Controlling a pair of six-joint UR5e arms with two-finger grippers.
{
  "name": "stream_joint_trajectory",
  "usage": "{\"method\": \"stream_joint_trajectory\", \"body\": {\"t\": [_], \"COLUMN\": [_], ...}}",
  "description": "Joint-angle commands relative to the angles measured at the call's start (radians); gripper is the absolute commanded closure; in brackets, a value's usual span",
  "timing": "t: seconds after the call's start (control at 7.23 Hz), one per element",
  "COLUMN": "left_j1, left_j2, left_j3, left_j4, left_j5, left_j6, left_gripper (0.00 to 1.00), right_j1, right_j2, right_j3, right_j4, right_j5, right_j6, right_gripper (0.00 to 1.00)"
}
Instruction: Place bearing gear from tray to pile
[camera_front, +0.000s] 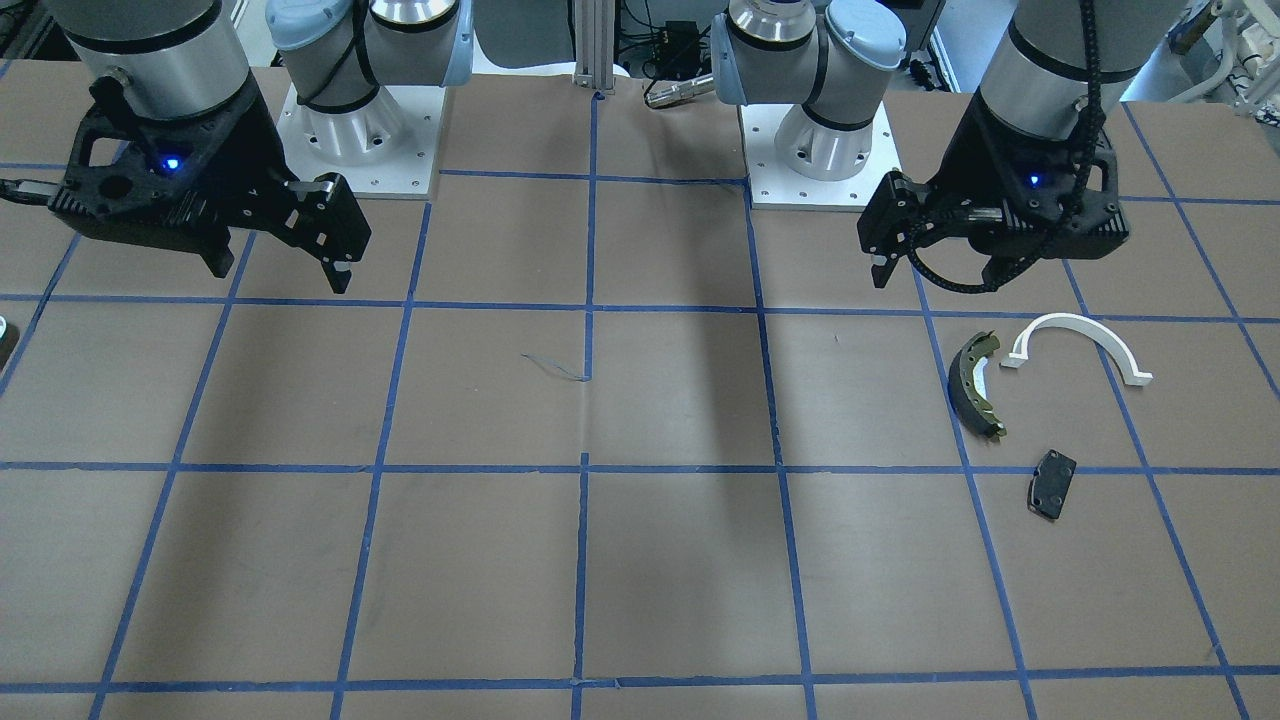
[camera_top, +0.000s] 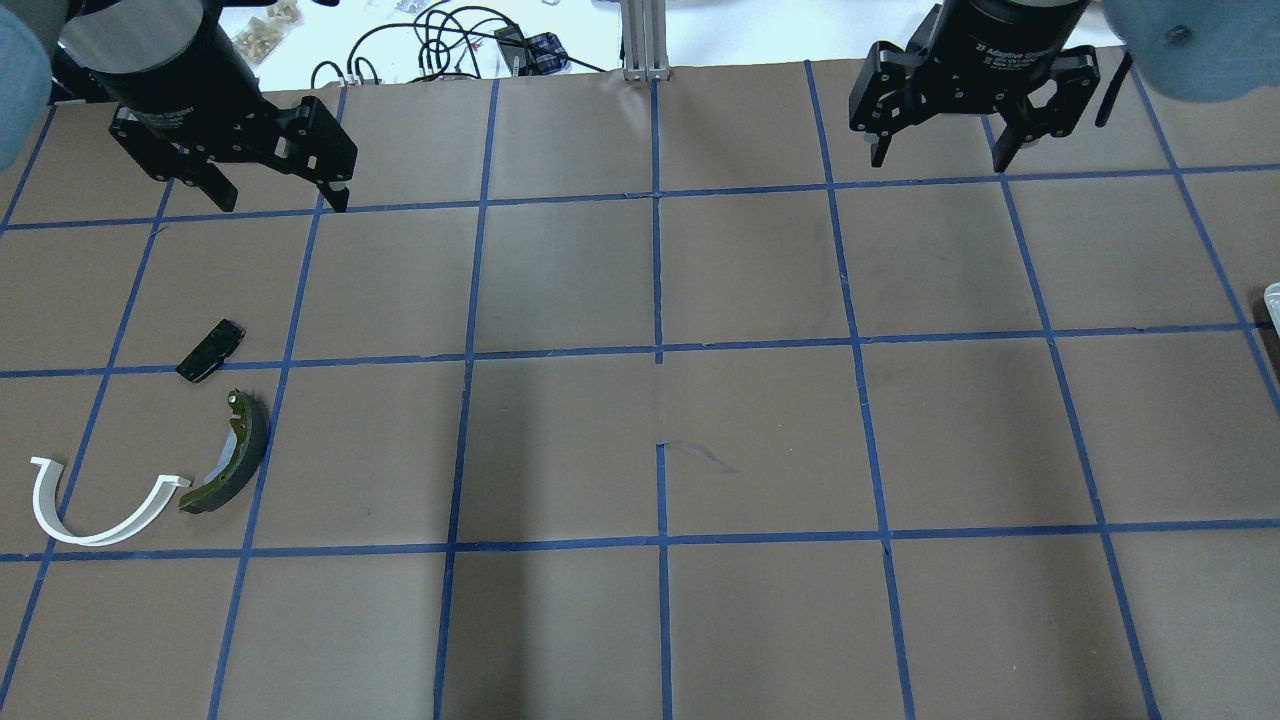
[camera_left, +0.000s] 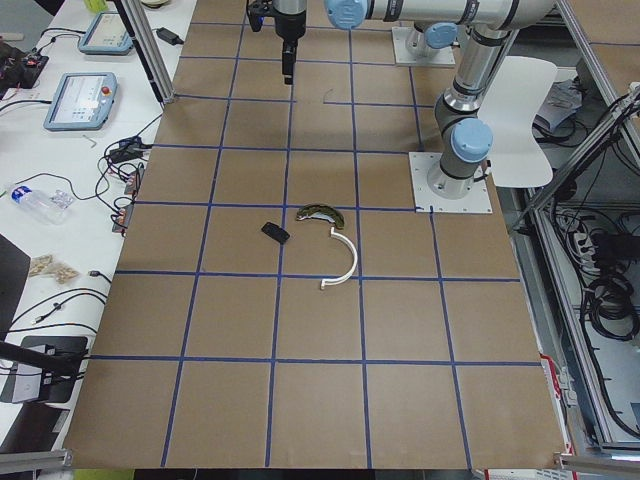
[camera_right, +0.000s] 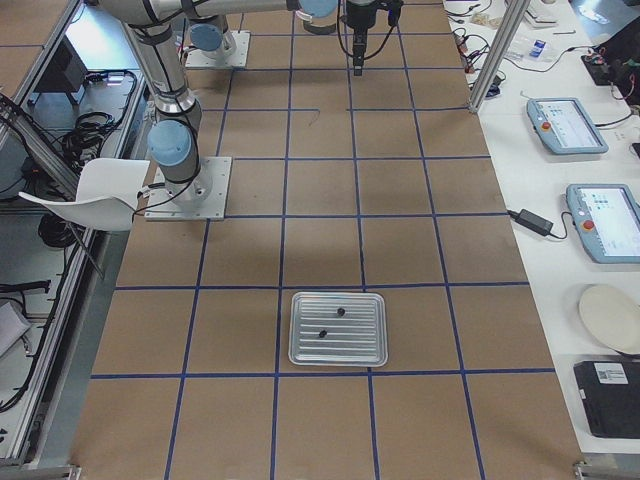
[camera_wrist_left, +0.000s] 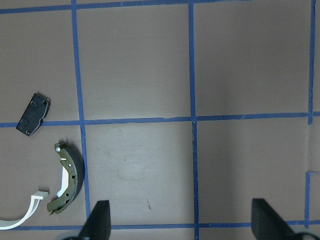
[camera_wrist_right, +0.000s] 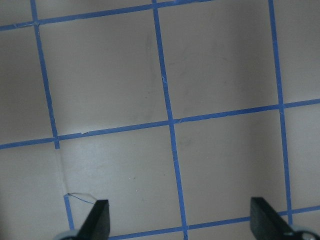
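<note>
A ribbed metal tray (camera_right: 300, 345) lies on the table's right end. Two small dark parts (camera_right: 341, 311) (camera_right: 322, 333) lie on it; they are too small to tell which is the bearing gear. The pile is on the left side: an olive-and-black brake shoe (camera_top: 235, 455), a white arch (camera_top: 95, 520) and a flat black plate (camera_top: 210, 350). It also shows in the left wrist view (camera_wrist_left: 70, 177). My left gripper (camera_top: 283, 203) is open and empty, high beyond the pile. My right gripper (camera_top: 940, 158) is open and empty at the far right.
Blue tape divides the brown table into squares. Arm bases (camera_front: 355, 130) (camera_front: 820, 140) stand at the robot's edge. An aluminium post (camera_top: 645, 40) and cables (camera_top: 450, 40) are at the far edge. Teach pendants (camera_right: 565, 125) lie on a side bench.
</note>
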Motion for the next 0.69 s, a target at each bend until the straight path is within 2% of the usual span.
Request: {"method": "stream_joint_trajectory", "body": {"t": [0.0, 0.28, 0.55], "left_j1": [-0.002, -0.002, 0.000], "left_j2": [-0.011, -0.017, -0.037], "left_j3": [0.010, 0.013, -0.011], "left_j4": [0.001, 0.024, 0.121], "left_j5": [-0.001, -0.002, -0.047], "left_j6": [0.001, -0.006, -0.026], "left_gripper": [0.00, 0.00, 0.00], "right_j1": [0.000, 0.000, 0.000], "right_j2": [0.005, 0.007, 0.002], "right_j3": [0.000, -0.009, -0.013], "right_j4": [-0.002, 0.002, 0.013], "right_j5": [0.002, -0.010, -0.013], "right_j6": [0.002, 0.000, 0.002], "right_gripper": [0.00, 0.00, 0.00]}}
